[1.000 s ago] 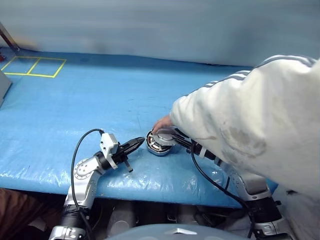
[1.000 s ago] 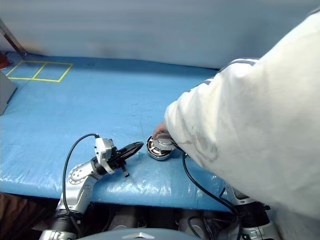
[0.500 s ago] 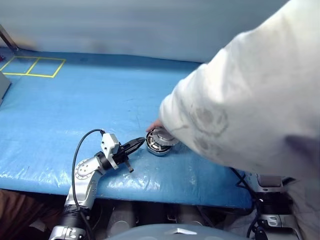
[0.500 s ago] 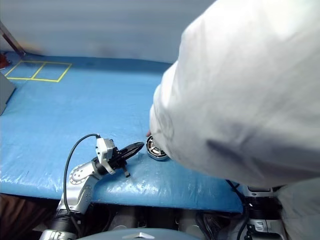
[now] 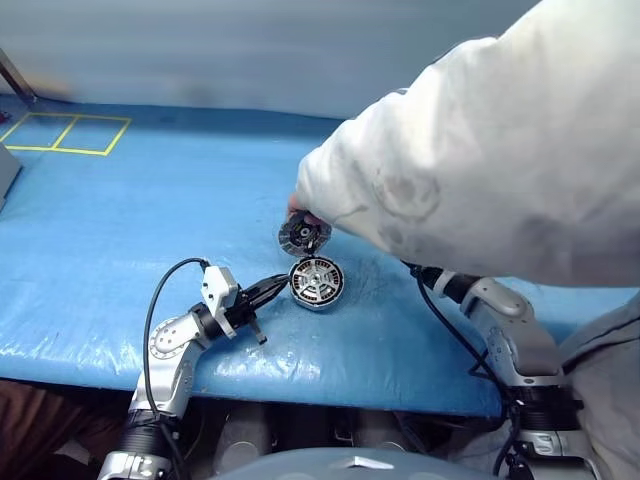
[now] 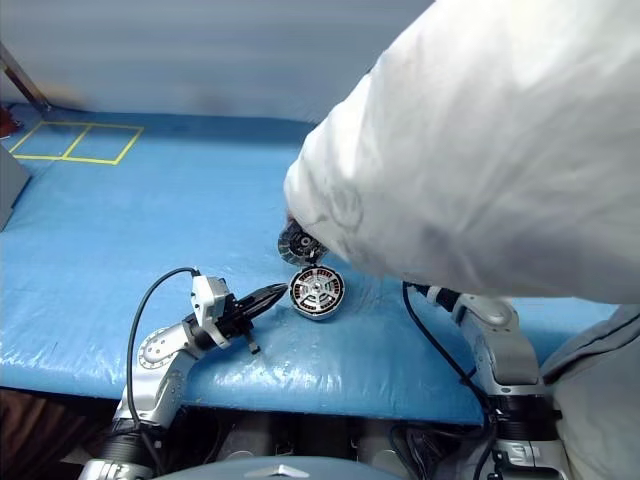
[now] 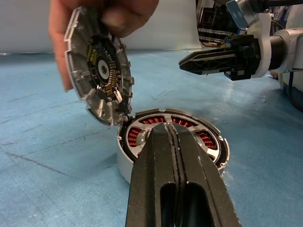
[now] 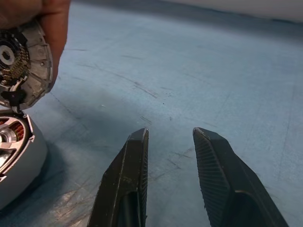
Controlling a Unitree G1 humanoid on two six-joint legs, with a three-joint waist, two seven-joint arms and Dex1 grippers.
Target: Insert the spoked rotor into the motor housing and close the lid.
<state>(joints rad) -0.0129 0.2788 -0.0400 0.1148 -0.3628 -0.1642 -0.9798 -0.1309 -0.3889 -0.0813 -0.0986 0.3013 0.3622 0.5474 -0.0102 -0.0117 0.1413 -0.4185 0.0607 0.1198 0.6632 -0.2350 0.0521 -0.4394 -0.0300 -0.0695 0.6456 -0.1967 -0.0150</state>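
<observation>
The motor housing [image 5: 316, 283] sits on the blue sheet near the front edge. Inside it lies the silver spoked rotor [image 7: 176, 135], with red windings showing through its gaps. A person's hand [image 7: 109, 14] holds the hinged lid [image 5: 302, 236] tilted up and open, its segmented inner face toward me. My left gripper [image 5: 276, 286] is shut and empty, its tip just left of the housing. My right gripper [image 8: 170, 135] is open and empty, apart from the housing on its left side, and it also shows across the housing as the right gripper [image 7: 189, 61].
The person's white sleeve [image 5: 480, 170] reaches in from the right above my right arm [image 5: 500, 320] and covers much of that side. Yellow taped squares [image 5: 65, 133] mark the far left of the blue sheet [image 5: 150, 210]. A grey box [image 5: 4, 172] stands at the left edge.
The person's hand has swung the lid up off the housing, baring the rotor. My right gripper has drawn back to the right, away from the housing. The left gripper has not moved.
</observation>
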